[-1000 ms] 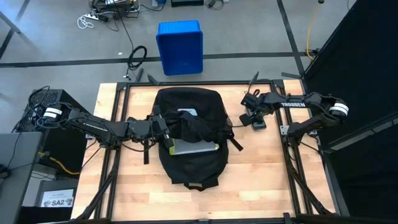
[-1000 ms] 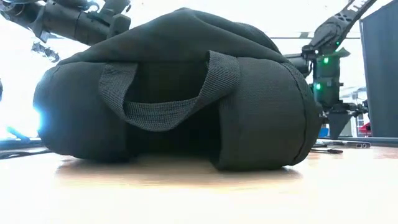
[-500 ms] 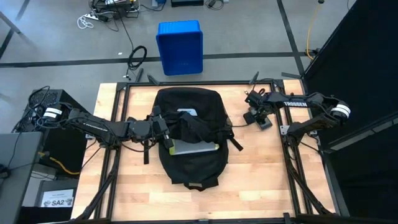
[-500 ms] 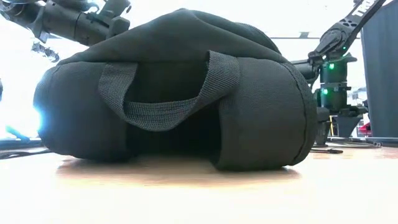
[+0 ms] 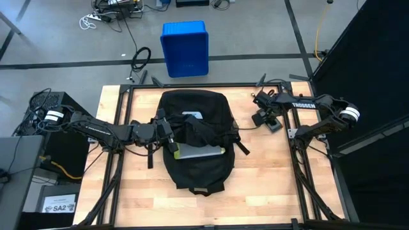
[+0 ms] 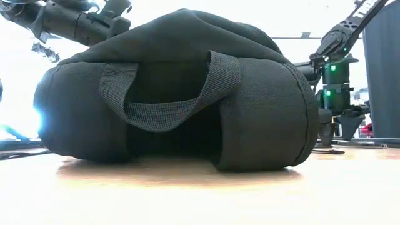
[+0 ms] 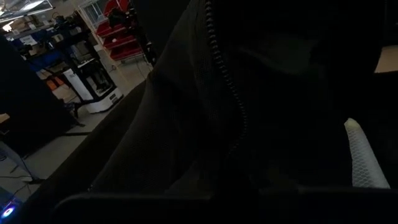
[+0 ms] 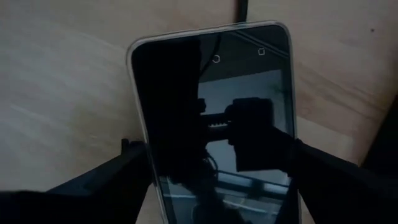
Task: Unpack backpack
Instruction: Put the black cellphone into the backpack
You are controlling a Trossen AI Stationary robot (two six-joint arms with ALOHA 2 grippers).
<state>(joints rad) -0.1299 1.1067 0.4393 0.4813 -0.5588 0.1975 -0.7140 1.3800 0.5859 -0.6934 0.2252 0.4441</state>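
Backpack [image 5: 195, 144]: you see it lying flat at the middle of the wooden table [image 5: 268, 179], white label up; in the low view its webbing handle [image 6: 169, 94] faces you.
Laptop [image 5: 199, 152]: a grey slab showing partly out of the backpack's opening.
Left gripper [image 5: 167, 134]: you find it at the backpack's left edge, fingers closed together at the fabric by the opening; whether it pinches the cloth cannot be told.
Right gripper [image 5: 265, 118]: it is well to the right of the backpack, low over the table, fingers spread wide on either side of a phone, holding nothing.
Phone [image 8: 214, 118]: it lies screen-up on the wood, right of the backpack.
Blue bin [image 5: 185, 48]: on the floor beyond the backpack's top end.
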